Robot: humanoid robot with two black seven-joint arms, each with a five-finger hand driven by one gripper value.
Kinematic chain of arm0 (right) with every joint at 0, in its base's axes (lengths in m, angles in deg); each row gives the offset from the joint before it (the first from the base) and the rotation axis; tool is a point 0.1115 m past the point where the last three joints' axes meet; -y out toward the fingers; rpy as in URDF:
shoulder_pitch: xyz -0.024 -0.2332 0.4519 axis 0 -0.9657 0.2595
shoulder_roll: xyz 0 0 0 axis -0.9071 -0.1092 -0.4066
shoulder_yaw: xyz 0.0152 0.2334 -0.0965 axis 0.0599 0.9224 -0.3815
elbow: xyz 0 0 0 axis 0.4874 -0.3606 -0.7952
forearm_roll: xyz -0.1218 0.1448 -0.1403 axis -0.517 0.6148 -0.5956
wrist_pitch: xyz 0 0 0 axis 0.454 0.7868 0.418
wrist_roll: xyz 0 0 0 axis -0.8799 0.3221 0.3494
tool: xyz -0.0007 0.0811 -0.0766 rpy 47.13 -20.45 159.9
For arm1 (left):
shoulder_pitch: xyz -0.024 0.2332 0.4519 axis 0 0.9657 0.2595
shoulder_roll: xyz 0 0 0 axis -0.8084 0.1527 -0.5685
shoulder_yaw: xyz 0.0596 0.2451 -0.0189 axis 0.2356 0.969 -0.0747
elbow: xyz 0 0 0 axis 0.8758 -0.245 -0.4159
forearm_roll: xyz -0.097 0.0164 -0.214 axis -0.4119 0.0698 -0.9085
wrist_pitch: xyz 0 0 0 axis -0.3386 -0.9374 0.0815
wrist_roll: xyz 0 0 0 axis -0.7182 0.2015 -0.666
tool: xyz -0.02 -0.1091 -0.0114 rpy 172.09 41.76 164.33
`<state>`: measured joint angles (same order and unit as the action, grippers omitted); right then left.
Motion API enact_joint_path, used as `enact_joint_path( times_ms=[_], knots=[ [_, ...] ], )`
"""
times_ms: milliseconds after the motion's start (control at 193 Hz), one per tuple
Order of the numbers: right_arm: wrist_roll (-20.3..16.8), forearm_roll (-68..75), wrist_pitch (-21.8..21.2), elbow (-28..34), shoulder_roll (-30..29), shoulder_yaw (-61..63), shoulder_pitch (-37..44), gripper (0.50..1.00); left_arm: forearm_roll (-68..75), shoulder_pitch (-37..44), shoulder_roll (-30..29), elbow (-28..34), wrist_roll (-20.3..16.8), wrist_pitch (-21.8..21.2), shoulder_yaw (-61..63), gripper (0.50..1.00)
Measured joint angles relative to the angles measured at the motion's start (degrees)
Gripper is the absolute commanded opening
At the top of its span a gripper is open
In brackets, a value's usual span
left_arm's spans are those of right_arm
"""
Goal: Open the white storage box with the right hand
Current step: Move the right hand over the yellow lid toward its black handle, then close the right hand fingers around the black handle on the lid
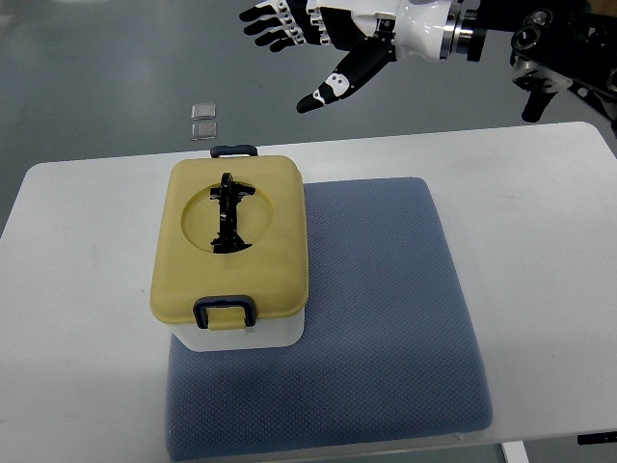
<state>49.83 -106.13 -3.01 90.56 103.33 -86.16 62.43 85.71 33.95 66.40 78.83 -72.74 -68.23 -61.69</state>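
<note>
The white storage box (241, 333), rigid plastic and probably light, sits closed on the grey mat's (386, 309) left part, best taken at its lid's black centre handle (228, 214), while the right hand (323, 39) hovers beyond it, fingers spread, empty.

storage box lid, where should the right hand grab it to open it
Probably the black handle at the centre of the yellow lid: it sticks up from the top, and a latch sits on each of the near and far edges. The right hand, open above the far side, could move nearer, over the lid, then come down.
</note>
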Motion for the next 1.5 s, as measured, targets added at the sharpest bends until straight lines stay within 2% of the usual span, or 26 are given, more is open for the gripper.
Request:
enact_joint_path(
  times_ms=[124,305,471,590,776,916,1133,1314,1500],
  knots=[
    [1.4,-4.0,5.5,3.9,-0.5,-7.0,5.1,0.919,0.0,0.0,0.0,0.0,0.0,0.0,0.0,1.0],
    [1.6,-11.5,16.8,9.2,-3.2,-16.8,11.6,0.913,0.0,0.0,0.0,0.0,0.0,0.0,0.0,1.0],
    [1.6,-13.5,27.4,11.6,-7.4,-25.9,17.7,0.899,0.0,0.0,0.0,0.0,0.0,0.0,0.0,1.0],
    [1.6,-13.6,32.4,12.7,-10.1,-30.2,21.0,0.887,0.0,0.0,0.0,0.0,0.0,0.0,0.0,1.0],
    [1.6,-14.8,34.6,14.0,-12.8,-31.7,22.9,0.864,0.0,0.0,0.0,0.0,0.0,0.0,0.0,1.0],
    [1.6,-19.0,35.2,14.1,-14.4,-32.3,23.1,0.827,0.0,0.0,0.0,0.0,0.0,0.0,0.0,1.0],
    [1.6,-23.8,40.8,13.5,-16.7,-36.5,22.5,0.807,0.0,0.0,0.0,0.0,0.0,0.0,0.0,1.0],
    [1.5,-26.0,41.6,13.2,-16.8,-37.1,21.9,0.791,0.0,0.0,0.0,0.0,0.0,0.0,0.0,1.0],
    [1.5,-28.4,42.1,12.0,-17.4,-37.2,21.4,0.733,0.0,0.0,0.0,0.0,0.0,0.0,0.0,1.0]
  ],
)
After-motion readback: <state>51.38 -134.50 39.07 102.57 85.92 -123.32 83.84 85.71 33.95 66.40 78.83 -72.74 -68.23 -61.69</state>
